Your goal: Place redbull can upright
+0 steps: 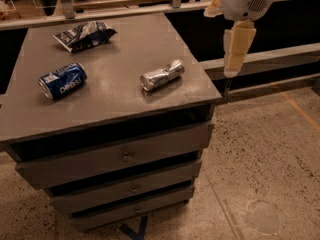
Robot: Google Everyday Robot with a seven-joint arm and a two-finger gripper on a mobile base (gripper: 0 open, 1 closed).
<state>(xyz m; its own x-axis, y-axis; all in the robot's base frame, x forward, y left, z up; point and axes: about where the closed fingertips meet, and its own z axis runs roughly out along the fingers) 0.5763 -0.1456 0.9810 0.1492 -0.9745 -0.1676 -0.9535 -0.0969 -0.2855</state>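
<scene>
1. Redbull can (161, 75): one, silver and slim, lying on its side on the cabinet top (120, 109), right of centre, its length slanted towards the back right corner.
2. Pepsi can (62, 80): one, blue, also on its side, well apart from the redbull can at the left of the same top.
3. Snack bag (83, 34): one, dark and crumpled, lying near the back edge.
4. Gripper (234, 64): one, cream-coloured, hanging below a white arm housing past the right edge of the cabinet, clear of the top and holding nothing; it is open.
5. Cabinet: grey, with three drawers (120, 159) stacked below the top, each with a small knob.
6. Floor (265, 154): speckled stone, crossed by an orange line (295, 105) at right; dark shelving runs behind.
</scene>
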